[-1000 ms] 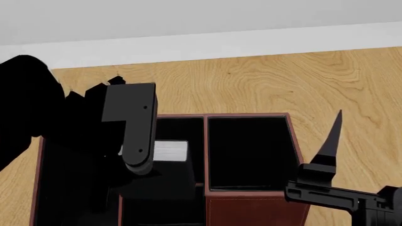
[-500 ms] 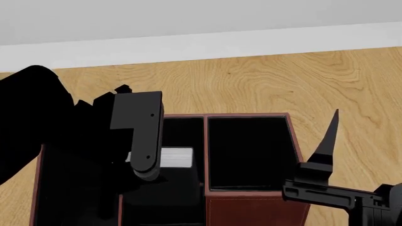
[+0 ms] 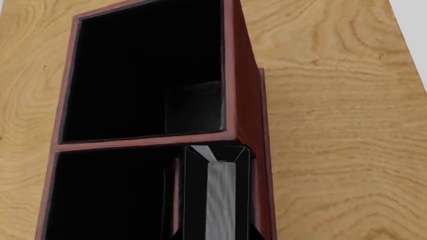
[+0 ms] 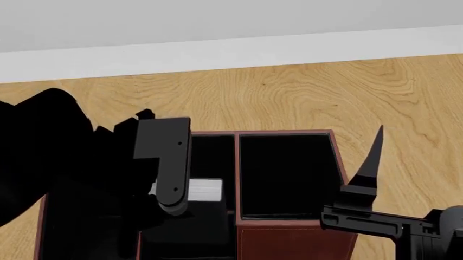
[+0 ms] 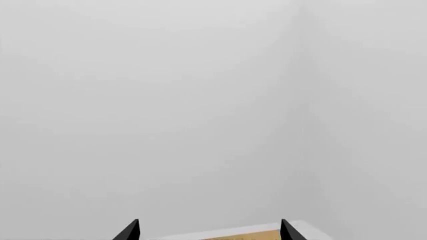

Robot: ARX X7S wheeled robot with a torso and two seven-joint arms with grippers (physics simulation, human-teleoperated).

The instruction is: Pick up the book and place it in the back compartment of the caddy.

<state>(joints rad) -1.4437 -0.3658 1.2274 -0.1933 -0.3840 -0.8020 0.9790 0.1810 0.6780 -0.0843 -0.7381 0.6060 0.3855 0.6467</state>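
Observation:
The dark red-brown caddy [image 4: 236,162] fills the lower middle of the head view, black inside. My left gripper [image 4: 173,203] is shut on the book [image 4: 204,190], a small black block with white page edges, and holds it over the caddy's middle column near the short cross divider [image 4: 229,213]. In the left wrist view the book [image 3: 220,200] shows as a light-grey strip of pages between its black covers [image 3: 195,190], its end just past the column wall [image 3: 147,141]. The back compartment [image 4: 195,238] is dark and partly hidden by my arm. My right gripper [image 4: 365,179] is open and empty, pointing up beside the caddy's right side.
The caddy stands on a light wooden table [image 4: 304,97] with a white wall [image 4: 231,21] behind it. The wide right column [image 4: 285,173] is black and holds nothing visible. The right wrist view shows only the wall and a strip of table edge [image 5: 220,234].
My left gripper has moved right and toward the camera with the book, further over the middle column. My right gripper has drifted slightly left.

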